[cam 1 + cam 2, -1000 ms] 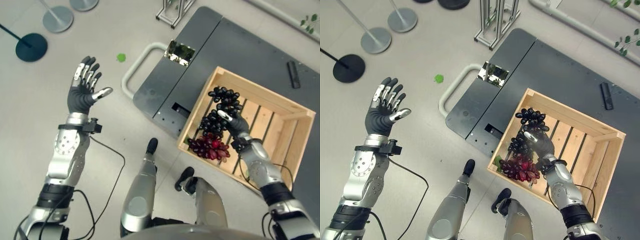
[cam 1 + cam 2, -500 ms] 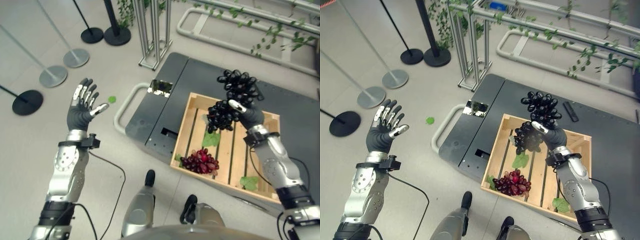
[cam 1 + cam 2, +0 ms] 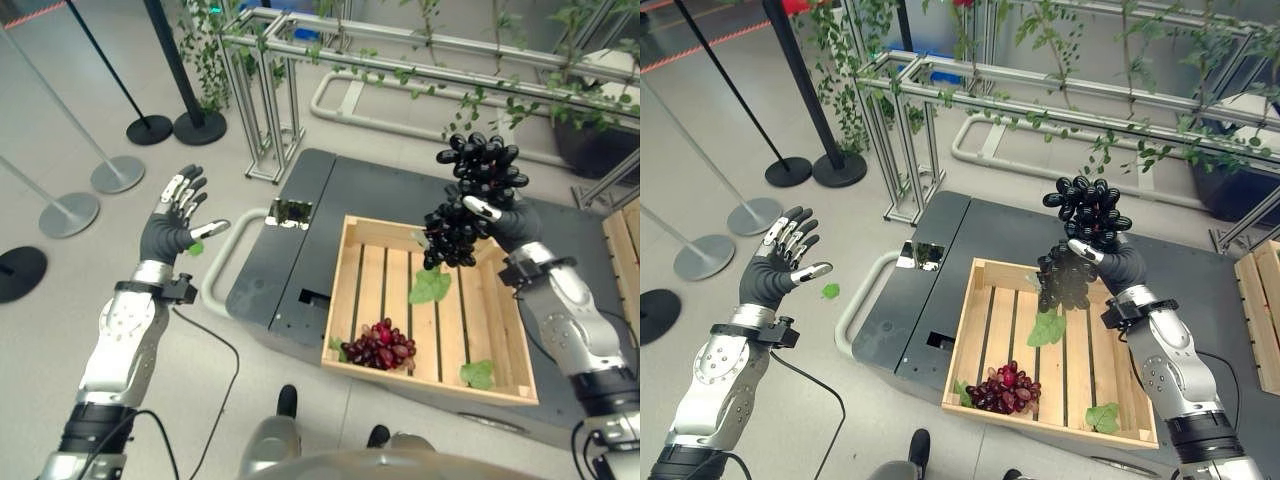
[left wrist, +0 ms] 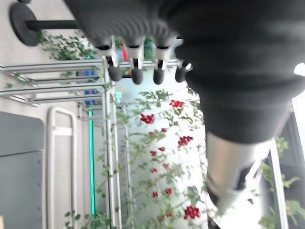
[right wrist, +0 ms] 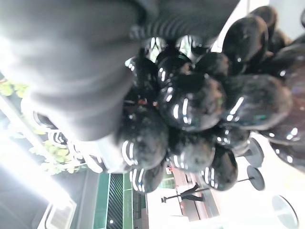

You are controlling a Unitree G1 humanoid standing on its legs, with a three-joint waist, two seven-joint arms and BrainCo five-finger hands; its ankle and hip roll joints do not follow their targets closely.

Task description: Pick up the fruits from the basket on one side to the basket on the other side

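Right hand (image 3: 505, 222) curled around black grape bunch (image 3: 468, 200), bunch hanging lengthwise, one end above the hand, other drooping below, left hand (image 3: 170, 222) spread wide

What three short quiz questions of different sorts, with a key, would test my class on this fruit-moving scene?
1. True or false: the right robot hand holds the black grape bunch up above the wooden crate.
2. Multiple choice: which fruit lies in the crate? A) a banana B) a red grape bunch C) an orange
3. Fill in: the left robot hand, out over the floor, is ____ and holds nothing.

Key: 1 true; 2 B, near the crate's front left corner, with loose green leaves on the slats; 3 open, fingers spread.
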